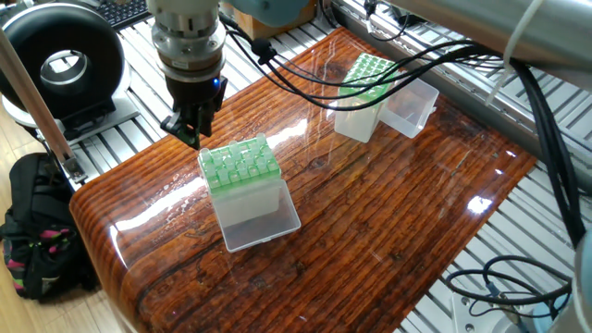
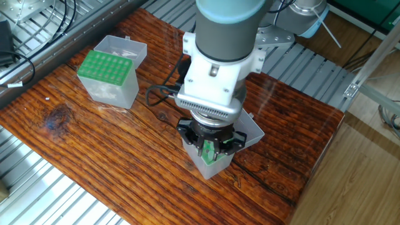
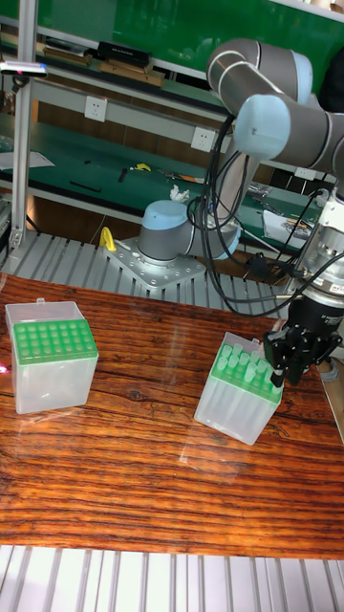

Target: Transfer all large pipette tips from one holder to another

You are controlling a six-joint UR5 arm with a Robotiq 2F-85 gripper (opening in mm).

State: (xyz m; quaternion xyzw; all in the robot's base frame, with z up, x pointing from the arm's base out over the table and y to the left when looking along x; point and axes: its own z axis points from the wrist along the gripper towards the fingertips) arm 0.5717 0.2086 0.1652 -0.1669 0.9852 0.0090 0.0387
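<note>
I am working at the near box, the one with the pale tips standing in its green top, and my tool hangs at the box's 10 o'clock corner in one fixed view. I judge the step in hand to be drawing one tip out of this box. To do it well I should rise straight along the tip's own axis until its point clears the green plate, since any sideways pull could tilt the light box or jog the neighbouring tips. Only after that should I swing across the desk to the far box, which stands well apart toward 1 o'clock, its green top showing rows of holes. There I should line up over one hole before lowering.

The fingers look close together, but I cannot tell whether a tip is between them: in the other fixed view my wrist covers most of the near box, and the tool shows only dark fingers around a patch of green. In the tall fixed view the tool sits at the box's 3 o'clock edge, level with the tip heads.

My arm comes in from above, wrist vertical, tool pointing straight down, cables trailing toward the far box.
</note>
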